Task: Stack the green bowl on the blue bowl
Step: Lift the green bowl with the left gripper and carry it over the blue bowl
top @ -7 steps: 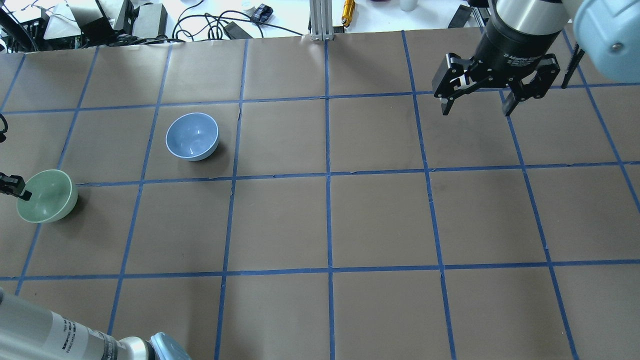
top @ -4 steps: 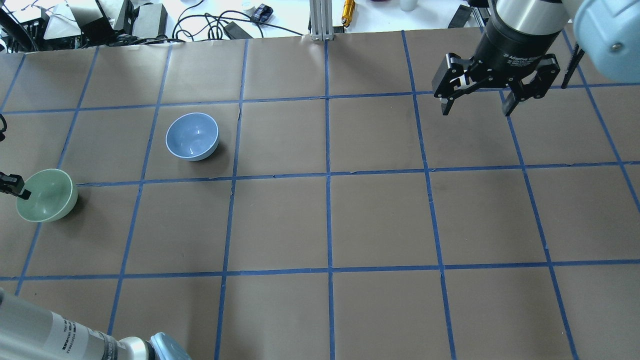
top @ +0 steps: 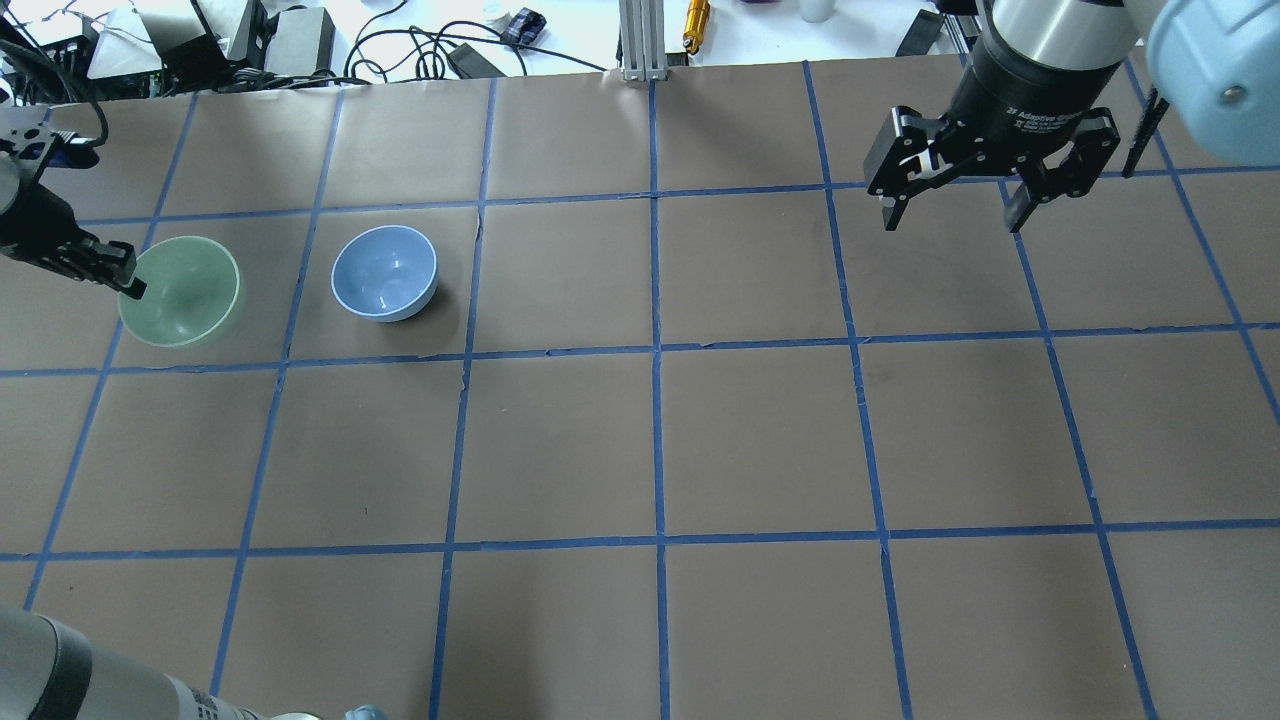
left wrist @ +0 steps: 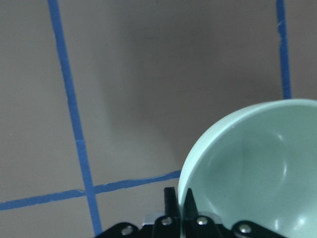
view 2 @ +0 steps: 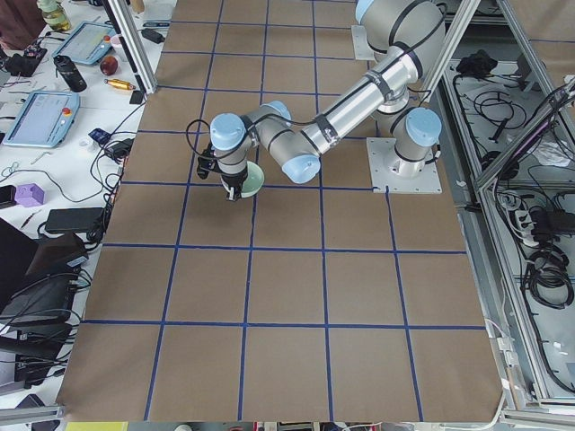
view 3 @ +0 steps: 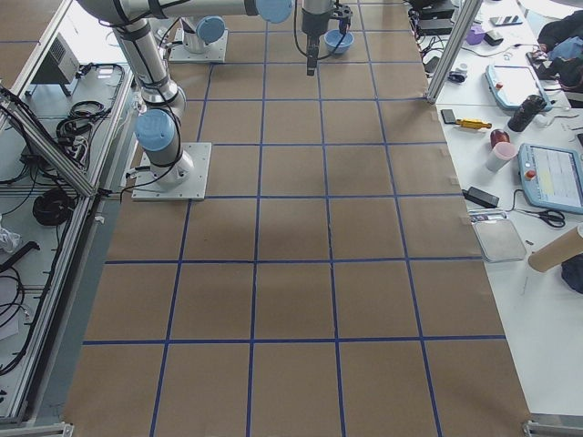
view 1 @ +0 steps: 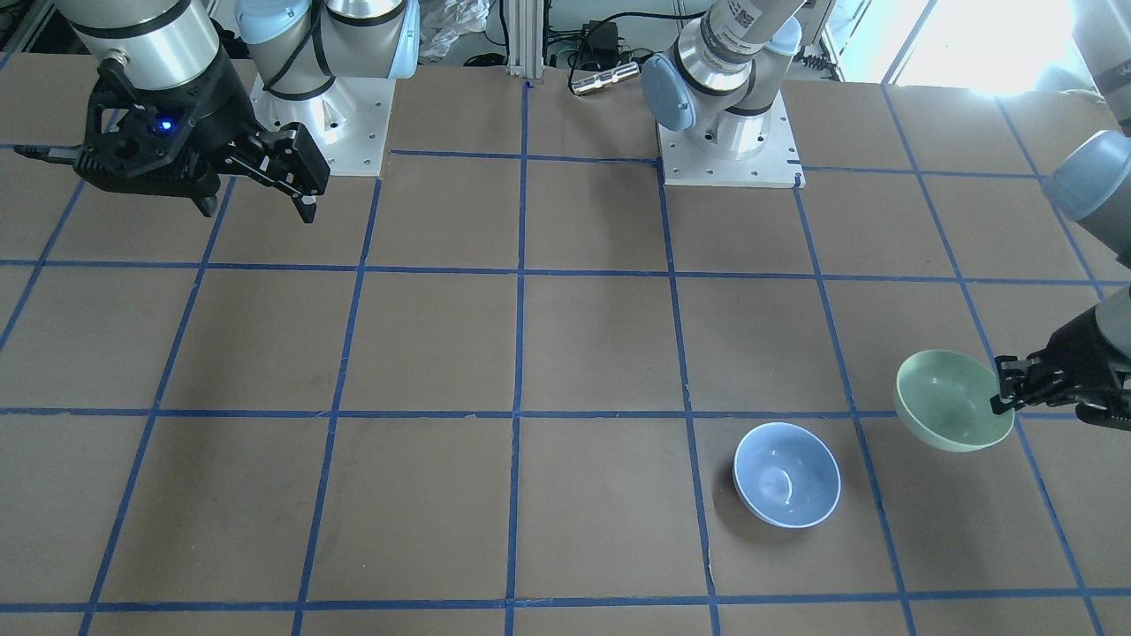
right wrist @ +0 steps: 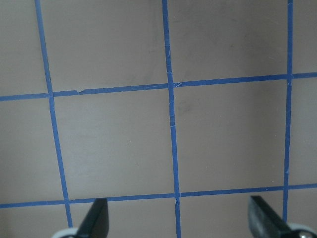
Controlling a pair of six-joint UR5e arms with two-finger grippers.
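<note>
My left gripper (top: 128, 281) is shut on the rim of the pale green bowl (top: 185, 293) and holds it above the table, to the left of the blue bowl (top: 384, 272). In the front-facing view the gripper (view 1: 1003, 399) pinches the green bowl (view 1: 950, 402) at its right rim, up and to the right of the blue bowl (view 1: 786, 486). The left wrist view shows the fingers (left wrist: 171, 203) clamped on the bowl's rim (left wrist: 247, 173). The blue bowl stands upright and empty on the table. My right gripper (top: 950, 205) is open and empty, far to the right.
The table (top: 660, 430) is brown paper with a blue tape grid. Cables and boxes (top: 250, 40) lie beyond its far edge. The arm bases (view 1: 724, 132) stand on the robot's side. The right wrist view shows only bare table (right wrist: 168, 124).
My left gripper has lifted the green bowl and carried it away from the robot and rightward, closer to the blue bowl. The right arm has not moved.
</note>
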